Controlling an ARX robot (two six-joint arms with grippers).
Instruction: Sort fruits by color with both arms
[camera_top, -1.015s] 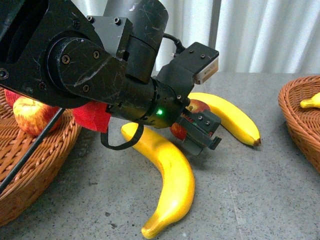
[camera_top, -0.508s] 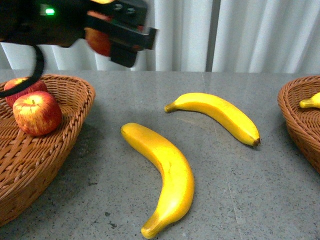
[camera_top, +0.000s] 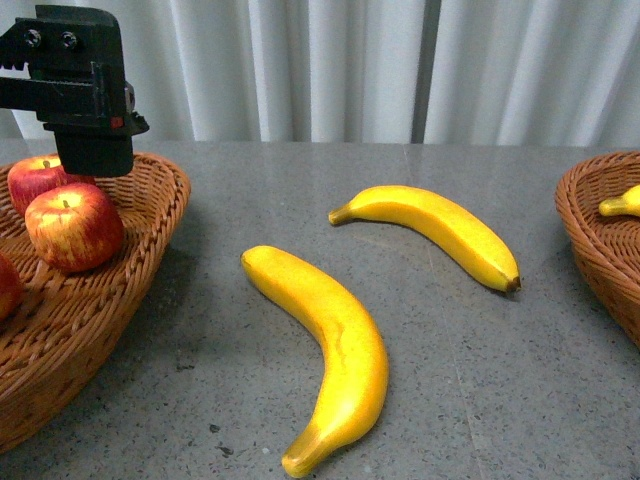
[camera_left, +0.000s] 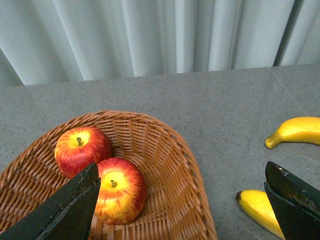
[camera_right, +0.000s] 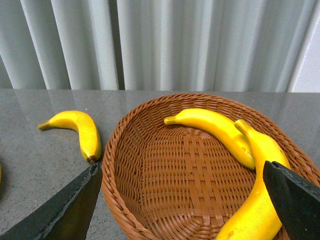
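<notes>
**Two bananas to move into the right basket**

Start with the near banana (camera_top: 330, 350), lying curved on the grey table (camera_top: 500, 400), well apart from both baskets. Grip across the thick middle, not a tapering end, so as not to slip on the glossy skin or let it swing.

Leave the left basket (camera_top: 150, 230) alone. Holds only red apples (camera_top: 72, 225), three by the front view, so judged finished.

Then take the far banana (camera_top: 435, 230), lying with its dark tip near the right basket's rim. Close square across the curve there as well.

Carry each to the right basket (camera_right: 125, 165), already holding two bananas (camera_right: 215, 127). Lower onto the bare weave beside them rather than dropping on top.

Prefer the right gripper (camera_right: 180, 167) for this. Hangs above that basket with jaws spread wide and nothing between them.

Keep the left gripper (camera_left: 181, 167), likewise wide and empty above the left basket, out of the crossing path, or send it for the near banana only.
</notes>
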